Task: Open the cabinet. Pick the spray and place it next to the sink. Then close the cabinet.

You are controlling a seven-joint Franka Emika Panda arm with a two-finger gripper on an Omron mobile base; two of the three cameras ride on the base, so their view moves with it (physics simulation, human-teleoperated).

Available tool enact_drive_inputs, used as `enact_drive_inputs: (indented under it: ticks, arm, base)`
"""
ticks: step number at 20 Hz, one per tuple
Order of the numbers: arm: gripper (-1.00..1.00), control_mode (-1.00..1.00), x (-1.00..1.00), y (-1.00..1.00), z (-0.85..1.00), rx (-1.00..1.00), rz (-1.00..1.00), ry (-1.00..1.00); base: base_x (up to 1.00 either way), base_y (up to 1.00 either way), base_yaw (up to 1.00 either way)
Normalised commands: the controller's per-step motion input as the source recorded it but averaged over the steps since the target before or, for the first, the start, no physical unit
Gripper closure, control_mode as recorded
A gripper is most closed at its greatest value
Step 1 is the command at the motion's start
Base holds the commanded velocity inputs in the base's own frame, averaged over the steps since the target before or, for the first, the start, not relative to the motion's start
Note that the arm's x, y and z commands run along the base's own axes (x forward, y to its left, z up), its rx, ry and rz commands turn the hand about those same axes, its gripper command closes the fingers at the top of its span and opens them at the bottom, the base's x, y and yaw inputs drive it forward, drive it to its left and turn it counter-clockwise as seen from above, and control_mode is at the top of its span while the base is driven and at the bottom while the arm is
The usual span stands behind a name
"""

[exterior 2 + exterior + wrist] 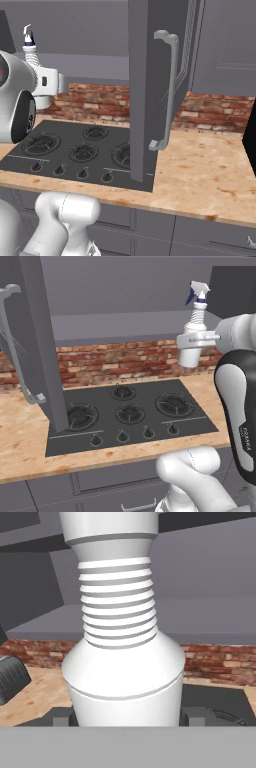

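The spray (pixel 195 326) is a pale ribbed bottle with a blue nozzle, held upright in the air above the cooktop's right side. My gripper (pixel 192 342) is shut on its lower body. In the hand view the bottle (pixel 125 637) fills the middle, with a dark fingertip (pixel 62 717) on either side of its base. From the right base view the spray (pixel 31 50) sticks up above the hand at the far left. The cabinet (pixel 125 291) is open; its dark-grey door (pixel 150 90) swings out over the counter, silver bar handle (pixel 167 90) facing out. The sink is out of view.
A black gas cooktop (pixel 130 411) with several burners and knobs lies in the wooden counter (pixel 25 436). A brick backsplash (pixel 115 361) runs behind it. Grey drawers (pixel 110 476) sit below. The open door (pixel 45 341) hangs over the cooktop's left edge.
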Motion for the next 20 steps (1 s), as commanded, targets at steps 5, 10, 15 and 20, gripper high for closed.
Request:
enact_drive_inputs:
  ticks: [5,10,15,20]
  arm:
    - [1.00,-1.00,0.00,0.00,0.00,0.00,0.00,0.00]
    - [1.00,-1.00,0.00,0.00,0.00,0.00,0.00,0.00]
    - [1.00,-1.00,0.00,0.00,0.00,0.00,0.00,0.00]
    - [1.00,-1.00,0.00,0.00,0.00,0.00,0.00,0.00]
  base:
    - [0.00,0.00,0.00]
    - [0.00,0.00,0.00]
    - [0.00,0.00,0.00]
    - [0.00,0.00,0.00]
